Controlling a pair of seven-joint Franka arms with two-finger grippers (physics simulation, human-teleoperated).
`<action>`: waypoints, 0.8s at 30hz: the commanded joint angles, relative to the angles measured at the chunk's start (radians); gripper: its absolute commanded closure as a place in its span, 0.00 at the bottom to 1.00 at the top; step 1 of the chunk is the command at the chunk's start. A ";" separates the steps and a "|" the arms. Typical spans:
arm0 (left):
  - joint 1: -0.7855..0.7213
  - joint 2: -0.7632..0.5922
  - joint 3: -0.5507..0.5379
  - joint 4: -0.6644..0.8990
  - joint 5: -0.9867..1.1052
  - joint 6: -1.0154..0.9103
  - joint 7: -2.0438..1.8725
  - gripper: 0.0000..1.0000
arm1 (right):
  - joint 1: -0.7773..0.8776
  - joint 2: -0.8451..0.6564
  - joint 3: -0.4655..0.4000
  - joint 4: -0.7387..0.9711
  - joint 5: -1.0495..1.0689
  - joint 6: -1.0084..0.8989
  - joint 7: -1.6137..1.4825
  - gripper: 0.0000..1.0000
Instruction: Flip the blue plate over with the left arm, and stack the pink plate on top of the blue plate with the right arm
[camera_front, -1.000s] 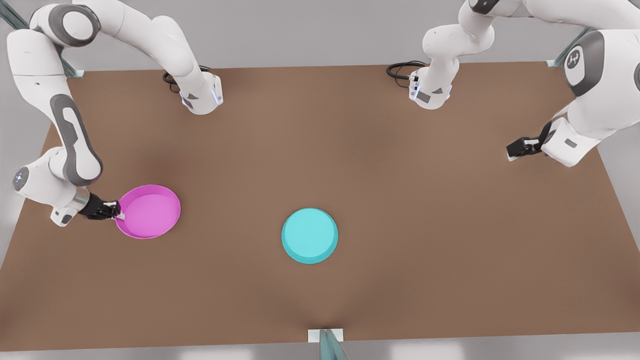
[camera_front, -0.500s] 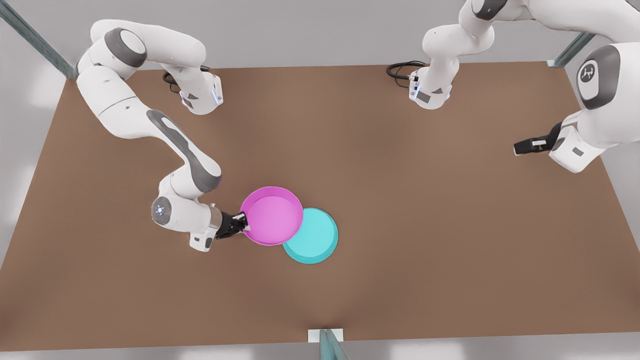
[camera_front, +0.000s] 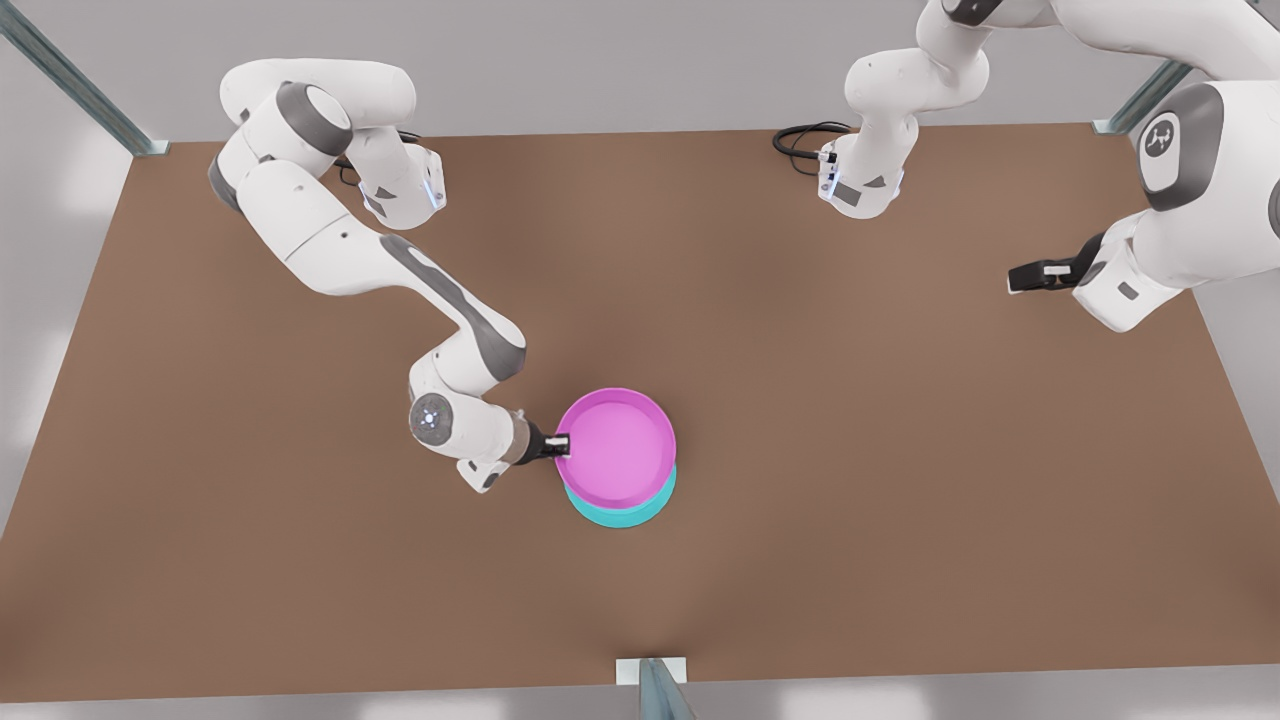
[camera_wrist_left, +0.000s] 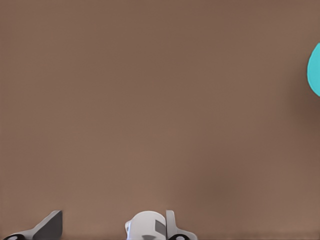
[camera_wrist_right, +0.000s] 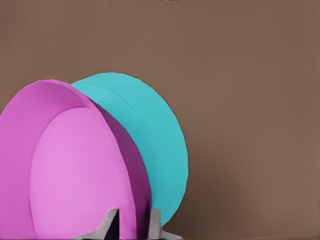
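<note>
The pink plate hangs open side up right over the blue plate, covering most of it; I cannot tell whether they touch. My right gripper is shut on the pink plate's rim at the side toward the front view's left. In the right wrist view the fingers pinch the rim of the pink plate, with the blue plate just beyond it. The blue plate lies base up on the table. My left gripper waits open far off at the front view's right; the left wrist view shows its fingertips wide apart and an edge of the blue plate.
The brown table stretches wide around the stack. Both arm bases with black cables stand at the back edge. A small metal bracket sits at the front edge, and frame posts stand at the back corners.
My right gripper has carried the pink plate from the front view's left across to directly above the blue plate. The left gripper shifted only slightly.
</note>
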 joint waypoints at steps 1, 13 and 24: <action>0.000 -0.002 0.000 0.000 0.000 -0.008 0.070 0.00 | 0.001 -0.002 -0.002 0.000 -0.010 0.025 0.432 0.00; 0.000 0.000 0.000 0.003 0.003 0.001 0.068 0.00 | -0.338 -0.183 0.054 0.450 -0.300 -1.033 -0.221 0.00; -0.035 -0.055 -0.017 -0.182 0.020 0.245 0.051 0.00 | 0.114 -0.684 -0.622 0.341 -0.046 -1.112 -0.491 0.00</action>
